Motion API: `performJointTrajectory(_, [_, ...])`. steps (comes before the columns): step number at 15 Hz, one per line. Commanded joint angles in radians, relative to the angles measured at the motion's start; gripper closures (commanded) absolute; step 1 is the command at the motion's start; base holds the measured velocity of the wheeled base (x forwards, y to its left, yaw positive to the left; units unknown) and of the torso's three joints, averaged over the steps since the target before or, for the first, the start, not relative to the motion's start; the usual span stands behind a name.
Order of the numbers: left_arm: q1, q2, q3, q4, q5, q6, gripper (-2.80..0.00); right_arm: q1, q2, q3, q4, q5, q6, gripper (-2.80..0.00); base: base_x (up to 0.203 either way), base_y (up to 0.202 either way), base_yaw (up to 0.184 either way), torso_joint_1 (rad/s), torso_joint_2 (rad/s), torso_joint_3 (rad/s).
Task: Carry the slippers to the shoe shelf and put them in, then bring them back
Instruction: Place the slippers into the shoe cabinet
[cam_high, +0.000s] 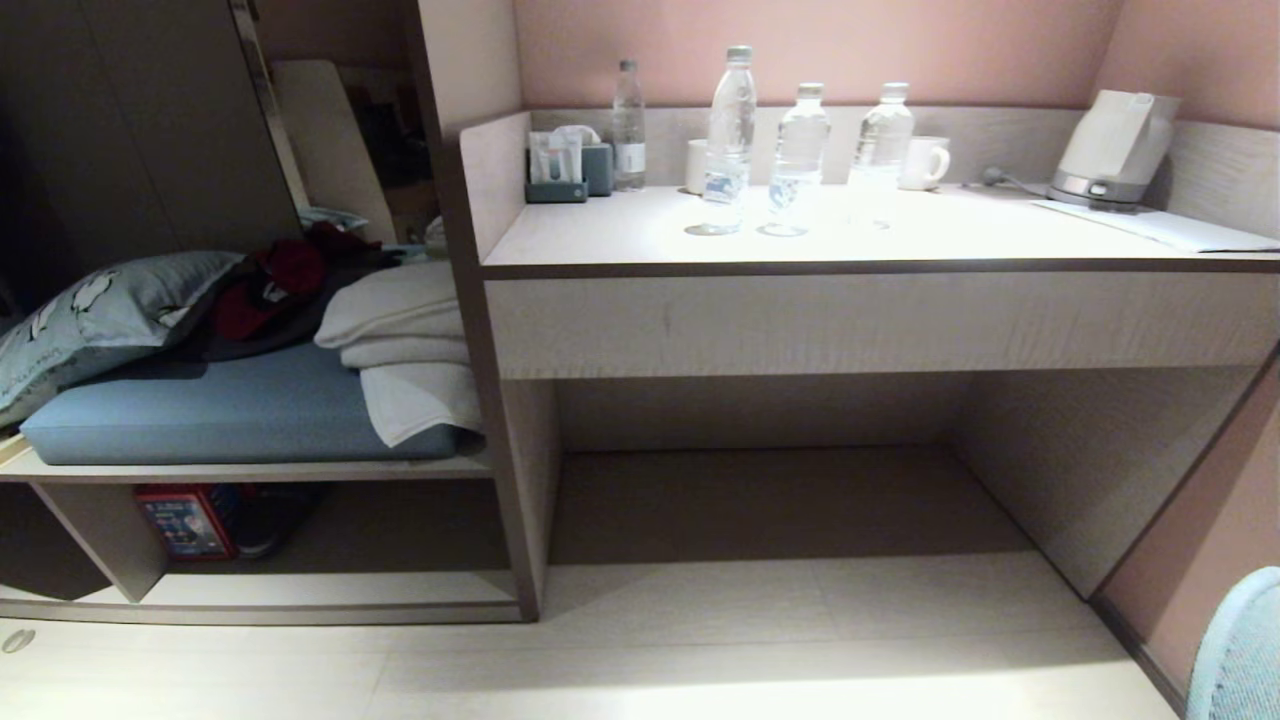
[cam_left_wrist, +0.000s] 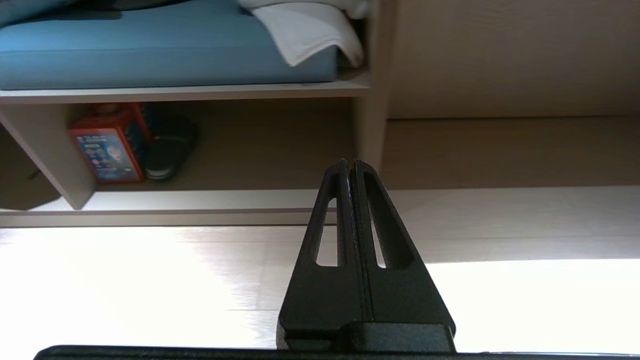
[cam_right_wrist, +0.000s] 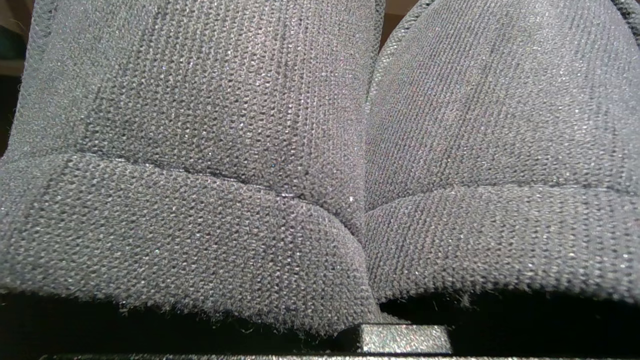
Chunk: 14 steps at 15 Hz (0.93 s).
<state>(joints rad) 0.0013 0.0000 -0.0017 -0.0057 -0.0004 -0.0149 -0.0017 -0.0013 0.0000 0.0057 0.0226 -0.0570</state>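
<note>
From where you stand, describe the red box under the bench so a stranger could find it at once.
Start at the blue cushioned bench left of the desk, then drop to the shoe shelf beneath it. The red box stands upright at the compartment's left end, beside the slanted divider. Its bright red sides and blue printed front set it apart from the flat black shoe lying right next to it.

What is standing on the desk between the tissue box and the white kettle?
In the head view, between the tissue box and the kettle stand four water bottles and two white mugs.
</note>
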Motion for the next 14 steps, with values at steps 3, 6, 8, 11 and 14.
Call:
performJointTrajectory(3, [0.0, 0.0, 0.0, 0.0, 0.0, 0.0, 0.0, 0.0, 0.0, 0.002, 0.0, 0.0, 0.0, 0.0, 0.0, 0.193, -0.002, 0.0, 0.0, -0.001])
performJointTrajectory(6, [0.0, 0.002, 0.0, 0.0, 0.0, 0.0, 0.0, 0.0, 0.0, 0.002, 0.0, 0.0, 0.0, 0.0, 0.0, 0.197, -0.001, 0.004, 0.0, 0.004])
performJointTrajectory(8, [0.0, 0.0, 0.0, 0.0, 0.0, 0.0, 0.0, 0.0, 0.0, 0.002, 0.0, 0.0, 0.0, 0.0, 0.0, 0.194, -0.004, 0.002, 0.0, 0.005])
performJointTrajectory(11, [0.0, 0.0, 0.0, 0.0, 0.0, 0.0, 0.0, 0.0, 0.0, 0.002, 0.0, 0.0, -0.001, 0.0, 0.0, 0.195, -0.002, 0.001, 0.0, 0.002])
performJointTrajectory(14, [0.0, 0.002, 0.0, 0.0, 0.001, 0.0, 0.0, 0.0, 0.0, 0.002, 0.0, 0.0, 0.0, 0.0, 0.0, 0.197, -0.002, 0.004, 0.0, 0.002])
